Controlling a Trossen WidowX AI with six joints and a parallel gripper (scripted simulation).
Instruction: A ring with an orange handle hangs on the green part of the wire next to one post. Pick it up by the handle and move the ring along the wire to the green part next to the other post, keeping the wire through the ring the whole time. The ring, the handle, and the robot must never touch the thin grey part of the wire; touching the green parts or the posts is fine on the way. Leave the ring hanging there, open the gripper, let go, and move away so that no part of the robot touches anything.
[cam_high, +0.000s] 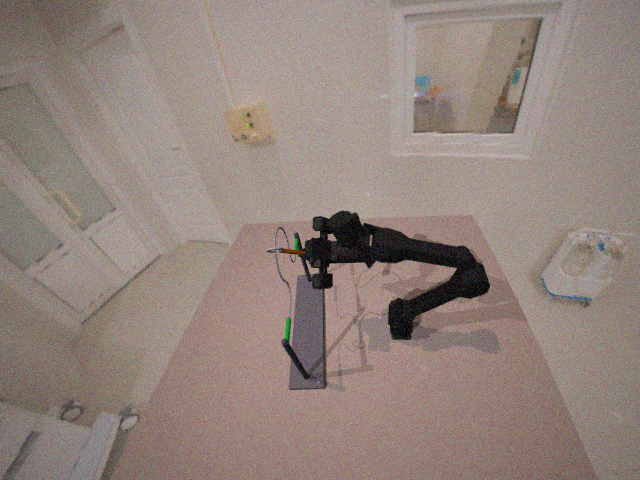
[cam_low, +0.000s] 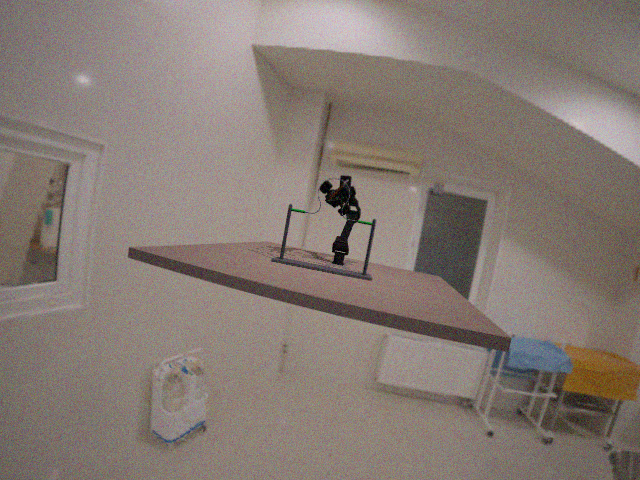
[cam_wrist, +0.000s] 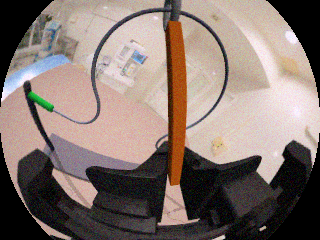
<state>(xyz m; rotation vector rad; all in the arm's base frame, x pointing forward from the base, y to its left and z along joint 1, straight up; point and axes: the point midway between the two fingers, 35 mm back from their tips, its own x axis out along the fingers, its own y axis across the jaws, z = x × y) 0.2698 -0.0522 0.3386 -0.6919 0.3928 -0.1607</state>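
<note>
My gripper (cam_high: 306, 252) (cam_wrist: 170, 144) is shut on the orange handle (cam_high: 293, 252) (cam_wrist: 177, 100). The ring (cam_high: 272, 250) (cam_wrist: 173, 6) is at the handle's far end, seen nearly edge-on. It is around the thin grey wire (cam_high: 277, 269) (cam_wrist: 93, 70) at the top of the wire's big loop, away from both green parts. Whether ring and wire touch is too small to tell. One green part (cam_high: 287, 329) (cam_low: 366, 222) is by the near post in the top view; the other green part (cam_high: 296, 242) (cam_low: 298, 210) is by the far post. One green part (cam_wrist: 41, 101) shows in the wrist view.
The near post (cam_high: 296, 360) (cam_low: 369, 248) and far post (cam_high: 305, 267) (cam_low: 285, 232) stand on a long grey base (cam_high: 310, 325) (cam_low: 320, 267) on the pink table (cam_high: 222, 392). In the top view the gripper is close beside the far post; their gap is unclear.
</note>
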